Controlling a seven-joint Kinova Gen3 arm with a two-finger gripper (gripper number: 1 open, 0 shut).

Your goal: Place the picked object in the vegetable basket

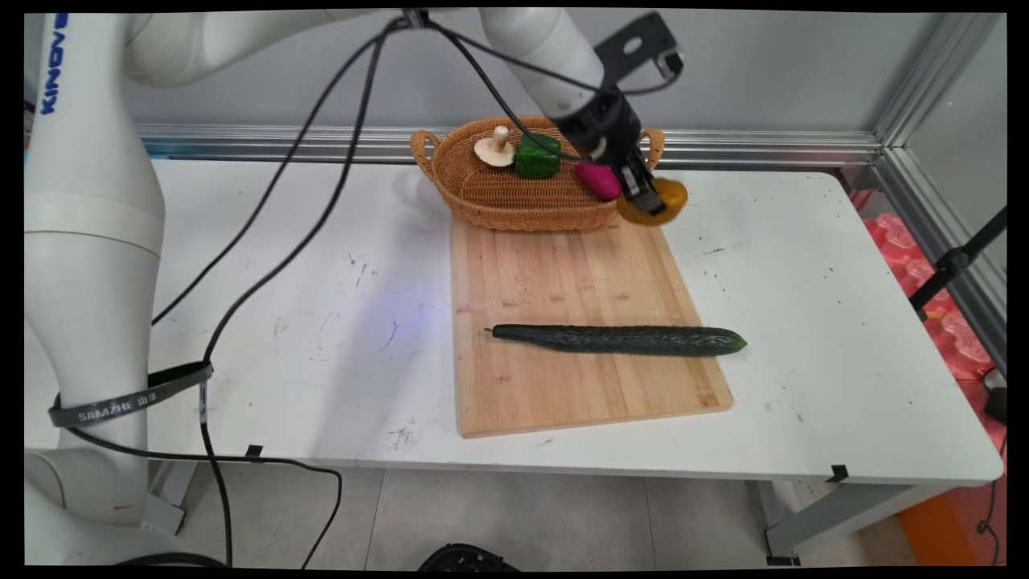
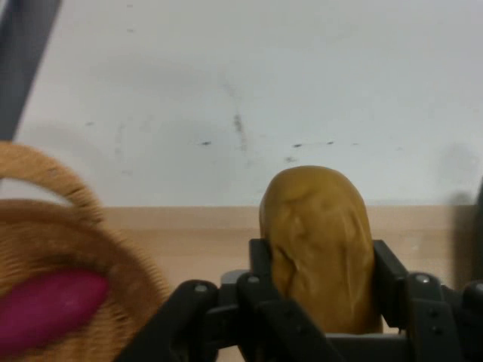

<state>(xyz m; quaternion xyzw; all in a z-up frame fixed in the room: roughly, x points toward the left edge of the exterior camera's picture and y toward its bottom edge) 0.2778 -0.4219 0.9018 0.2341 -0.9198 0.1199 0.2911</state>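
Observation:
My gripper is shut on a yellow-brown potato, held in the air just off the right end of the wicker basket, above the far right corner of the wooden cutting board. In the hand view the potato sits lengthwise between the two fingers, with the board and the white table below it. The basket holds a mushroom, a green pepper and a magenta vegetable. A long dark cucumber lies across the board's near part.
The board lies on a white table, with its far edge touching the basket. An aluminium rail runs along the back wall. Black cables hang from the arm over the table's left half. Red and orange items lie on the floor at the right.

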